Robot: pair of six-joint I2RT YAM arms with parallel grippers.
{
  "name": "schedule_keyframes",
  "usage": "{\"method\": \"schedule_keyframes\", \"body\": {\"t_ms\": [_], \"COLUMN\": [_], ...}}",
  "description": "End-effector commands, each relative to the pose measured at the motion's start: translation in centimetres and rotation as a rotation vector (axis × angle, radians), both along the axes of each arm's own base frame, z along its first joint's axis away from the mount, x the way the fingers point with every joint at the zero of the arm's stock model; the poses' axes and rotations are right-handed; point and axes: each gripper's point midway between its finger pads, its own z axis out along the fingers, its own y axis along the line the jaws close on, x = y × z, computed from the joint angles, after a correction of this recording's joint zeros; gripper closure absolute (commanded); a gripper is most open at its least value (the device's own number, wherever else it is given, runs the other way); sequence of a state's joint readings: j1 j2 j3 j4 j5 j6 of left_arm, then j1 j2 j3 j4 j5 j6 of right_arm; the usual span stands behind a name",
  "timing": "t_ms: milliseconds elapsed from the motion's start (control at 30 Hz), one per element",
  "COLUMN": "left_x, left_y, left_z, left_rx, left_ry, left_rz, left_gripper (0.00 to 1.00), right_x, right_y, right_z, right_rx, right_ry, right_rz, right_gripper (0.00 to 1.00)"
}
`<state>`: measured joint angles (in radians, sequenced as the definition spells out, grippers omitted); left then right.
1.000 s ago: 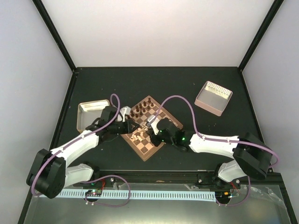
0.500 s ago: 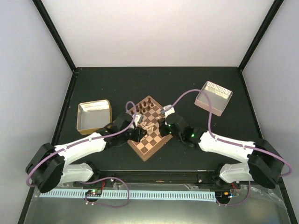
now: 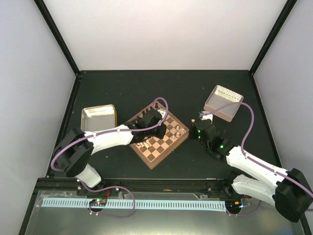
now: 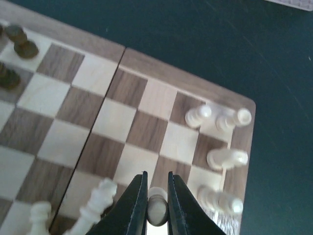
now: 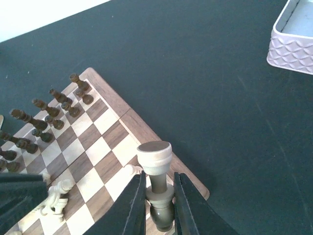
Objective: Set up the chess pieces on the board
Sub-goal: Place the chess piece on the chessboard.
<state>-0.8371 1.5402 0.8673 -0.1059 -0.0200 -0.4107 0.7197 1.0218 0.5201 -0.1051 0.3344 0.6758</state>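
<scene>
Chess pieces point(image 4: 222, 159) stand on a corner of the board point(image 4: 112, 120); each pincer grips one more.

The left pincer point(image 4: 157, 183) is all but closed, its fingers pinching a pale piece point(image 4: 157, 210) low over the board near that corner, with more pale men leaning at its left. The right pincer point(image 5: 160, 178) clasps the stem of a flat-topped piece point(image 5: 154, 154), held upright with only a narrow gap between the fingers; in the top view it hangs over the dark surface point(image 5: 220, 98) just beside the board. Dark pieces point(image 5: 44, 122) line the far side. A bin point(image 5: 293, 44) sits well apart.
</scene>
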Motion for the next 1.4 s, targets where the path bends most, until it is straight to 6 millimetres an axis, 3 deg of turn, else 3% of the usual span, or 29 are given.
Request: {"method": "schedule_keyframes", "body": {"t_ms": [0, 300, 833, 1100, 1233, 1367], "left_x": [2.7, 3.0, 2.9, 2.8, 2.7, 2.6], "left_y": [-1.3, -5.1, -6.0, -5.4, -5.5, -5.8], "left_z": [1.3, -0.5, -3.5, -4.3, -3.9, -2.3], "left_rx": [0.047, -0.003, -0.021, 0.007, 0.001, -0.027], "left_ry": [-0.079, 0.003, 0.050, 0.048, 0.044, 0.023], "left_rz": [0.004, -0.091, -0.102, -0.097, -0.104, -0.123], "left_gripper": [0.98, 0.98, 0.95, 0.78, 0.68, 0.60], "right_x": [0.1, -0.2, -0.5, -0.6, -0.6, -0.6], "right_y": [-1.4, -2.3, -2.2, -1.8, -1.4, -1.3], "right_z": [1.2, 1.3, 0.1, -0.3, -0.6, -0.5], "right_rx": [0.040, 0.037, 0.045, 0.049, 0.059, 0.062], "right_ry": [-0.044, -0.065, -0.039, -0.023, -0.013, -0.011], "right_rz": [-0.069, -0.071, -0.054, -0.041, -0.027, -0.022], "right_gripper": [0.83, 0.82, 0.82, 0.82, 0.82, 0.82]}}
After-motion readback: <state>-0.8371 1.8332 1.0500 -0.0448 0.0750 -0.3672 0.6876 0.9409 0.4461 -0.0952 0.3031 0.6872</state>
